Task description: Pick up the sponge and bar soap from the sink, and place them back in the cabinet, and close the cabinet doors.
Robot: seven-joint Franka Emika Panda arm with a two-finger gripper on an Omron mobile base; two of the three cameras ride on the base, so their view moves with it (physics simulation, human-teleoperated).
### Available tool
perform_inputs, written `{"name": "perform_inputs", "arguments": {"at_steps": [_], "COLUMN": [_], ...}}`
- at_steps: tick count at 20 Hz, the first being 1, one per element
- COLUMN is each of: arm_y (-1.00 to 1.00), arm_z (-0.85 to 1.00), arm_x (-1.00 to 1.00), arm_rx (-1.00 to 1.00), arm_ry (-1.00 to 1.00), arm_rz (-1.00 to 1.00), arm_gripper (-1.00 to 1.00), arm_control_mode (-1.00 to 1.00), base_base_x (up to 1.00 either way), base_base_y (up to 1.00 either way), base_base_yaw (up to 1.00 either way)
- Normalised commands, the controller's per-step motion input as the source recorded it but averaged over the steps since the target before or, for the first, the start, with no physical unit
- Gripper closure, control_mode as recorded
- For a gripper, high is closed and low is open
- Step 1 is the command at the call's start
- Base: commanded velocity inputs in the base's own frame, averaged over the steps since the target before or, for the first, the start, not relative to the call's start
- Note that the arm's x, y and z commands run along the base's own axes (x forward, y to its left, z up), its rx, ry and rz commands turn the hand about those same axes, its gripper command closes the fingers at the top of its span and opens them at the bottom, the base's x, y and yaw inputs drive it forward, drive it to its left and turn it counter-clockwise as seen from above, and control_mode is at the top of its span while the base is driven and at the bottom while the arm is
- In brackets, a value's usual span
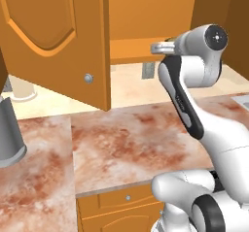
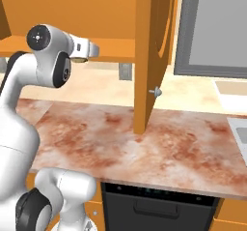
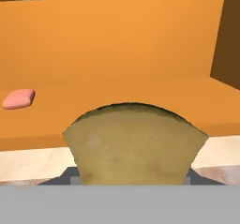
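Sponge (image 3: 133,143) (mustard, porous, pinched) clamped in hand (image 3: 133,183); pink rounded bar soap (image 3: 18,99) on shelf.

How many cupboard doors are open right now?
2. One orange-brown wooden door with an arched panel swings out over the counter on the left; the other orange-brown door stands open edge-on at the right, each showing a small round silver knob.
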Motion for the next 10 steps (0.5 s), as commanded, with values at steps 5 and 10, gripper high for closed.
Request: {"name": "perform_inputs", "arguments": {"at_steps": [5,10], "arm_y": [0.06,0.05], "arm_z": [0.00,-0.01], "arm_x": [0.63,0.55], "arm_rx": [0.00,0.00], "arm_ry": [0.01,0.01], "arm_rz": [0.00,0.00], "arm_gripper": [1.00,1.00], "arm_control_mode": [-1.00,-1.00], "base_base_x": [0.00,0.00], "base_base_y": [0.00,0.00], "base_base_yaw": [0.00,0.00]}}
